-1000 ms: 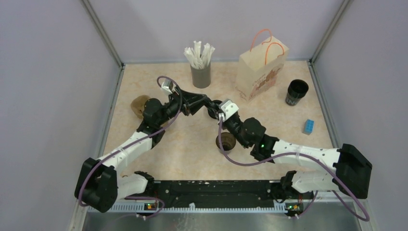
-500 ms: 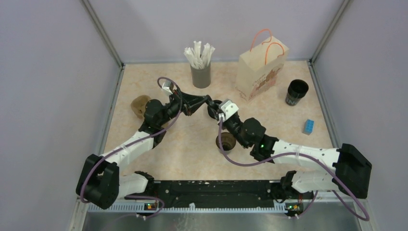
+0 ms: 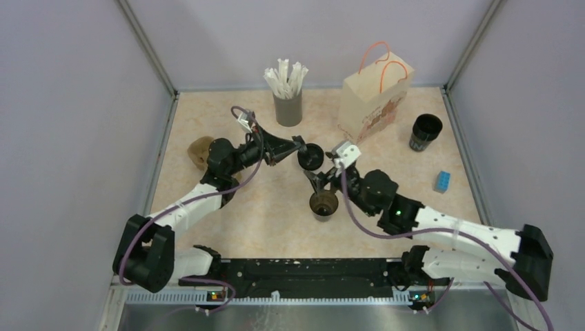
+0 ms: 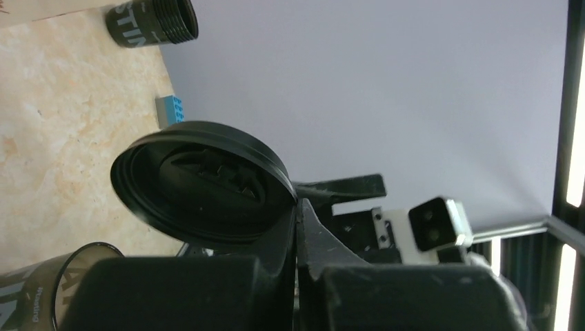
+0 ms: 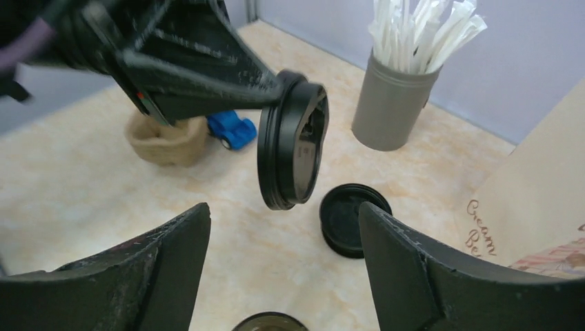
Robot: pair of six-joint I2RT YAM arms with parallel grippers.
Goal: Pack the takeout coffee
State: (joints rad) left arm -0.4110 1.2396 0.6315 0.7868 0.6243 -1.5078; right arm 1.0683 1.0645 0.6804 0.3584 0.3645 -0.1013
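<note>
Hazards, largest item first. The left arm [image 3: 186,207] and the right arm [image 3: 441,224] converge over the middle of the tabletop [image 3: 414,165] with their hands close together. A careless move by either could knock them together and jolt the load loose. The paper bag [image 3: 372,103] stands upright by the far edge, toward the far right corner. It looks light and tall, and is likely to tip or slide if a cup is pushed against its mouth. The takeout coffee [image 3: 323,204] is open-topped and empty, and stands near the middle of the tabletop, a little toward the near edge, below the right hand. A squeeze too hard or off-centre could buckle its wall or tip it. The lid [image 3: 310,157] is held by its rim alone, tilted on edge in the air just far-side of the cup. With so thin a purchase it may slip or seat crooked. Pose: the left arm reaches in from the near left corner with its elbow bent, and the left hand [image 3: 301,149] is pressed together on the lid's rim. The right arm extends from the near right corner. The right hand [image 5: 283,210] is spread wide and pointing about level, with the cup's rim below and between its fingers and no contact visible.
</note>
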